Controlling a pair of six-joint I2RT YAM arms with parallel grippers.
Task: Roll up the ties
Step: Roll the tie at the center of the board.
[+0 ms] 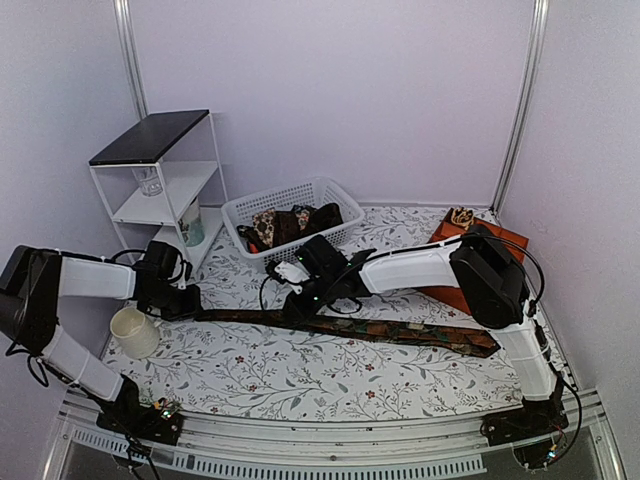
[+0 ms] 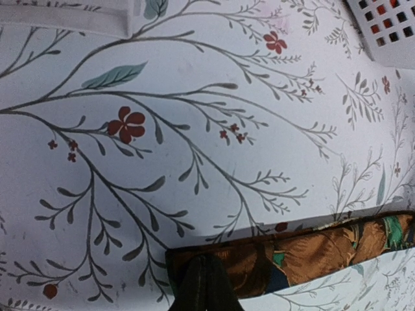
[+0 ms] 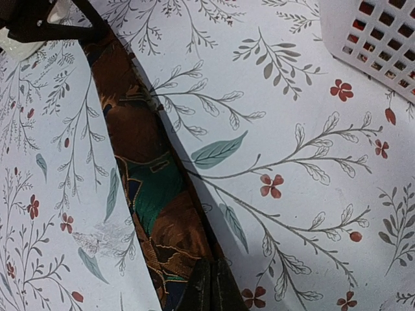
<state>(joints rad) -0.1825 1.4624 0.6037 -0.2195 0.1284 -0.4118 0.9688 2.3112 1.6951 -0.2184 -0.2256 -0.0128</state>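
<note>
A brown, green and rust tie (image 1: 400,331) lies stretched flat across the table from left to right. My left gripper (image 1: 186,302) is shut on its narrow left end; in the left wrist view the closed fingertips (image 2: 206,285) pinch the tie's end (image 2: 324,243). My right gripper (image 1: 300,300) is shut on the same tie further along; in the right wrist view the fingertips (image 3: 224,288) meet over the tie (image 3: 149,181). Several more ties (image 1: 290,225) lie bunched in the white basket (image 1: 243,207).
The basket also shows in the left wrist view (image 2: 389,32) and the right wrist view (image 3: 369,39). A white shelf unit (image 1: 160,180) stands at the back left, a cream cup (image 1: 133,330) at the front left, and an orange box (image 1: 455,240) at the right.
</note>
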